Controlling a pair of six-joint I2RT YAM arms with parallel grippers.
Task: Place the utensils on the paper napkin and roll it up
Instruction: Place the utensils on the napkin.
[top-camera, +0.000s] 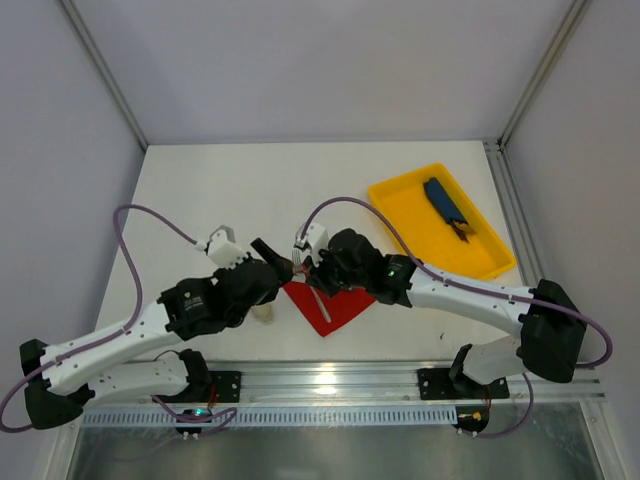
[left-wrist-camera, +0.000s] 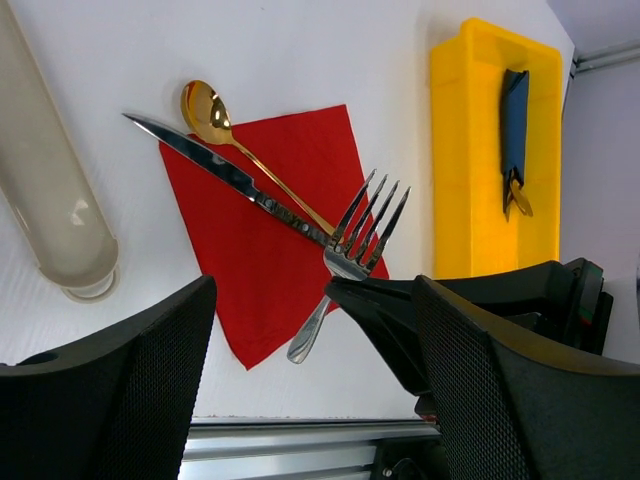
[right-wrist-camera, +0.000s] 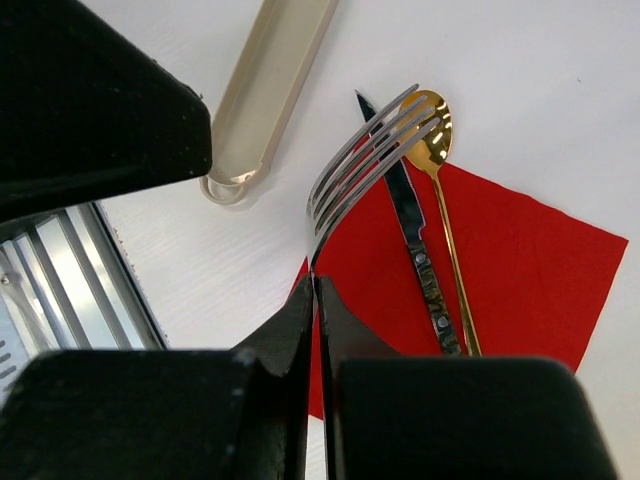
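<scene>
Right now the right claw (right-wrist-camera: 318, 290) is clamped shut on the fork (right-wrist-camera: 320, 210) just below its tines, which fan out toward the upper middle of the right wrist view. Facing it, the left claw (left-wrist-camera: 312, 300) stands wide apart and holds nothing, its two fingers (left-wrist-camera: 120, 390) filling the bottom corners of the left wrist view. Beneath the fork the red paper napkin (left-wrist-camera: 270, 230) lies flat on the white table (left-wrist-camera: 300, 50), mid-frame; whether the fork touches it I cannot tell. A silver knife (left-wrist-camera: 215, 165) and a gold spoon (left-wrist-camera: 205, 108) lie close together along the napkin, their heads poking off its upper left edge. A beige sleeve (left-wrist-camera: 50, 200) lies at far left, apart from the napkin. The yellow tray (left-wrist-camera: 455, 150), with a dark-blue item (left-wrist-camera: 515, 115) in it, sits at upper right.
</scene>
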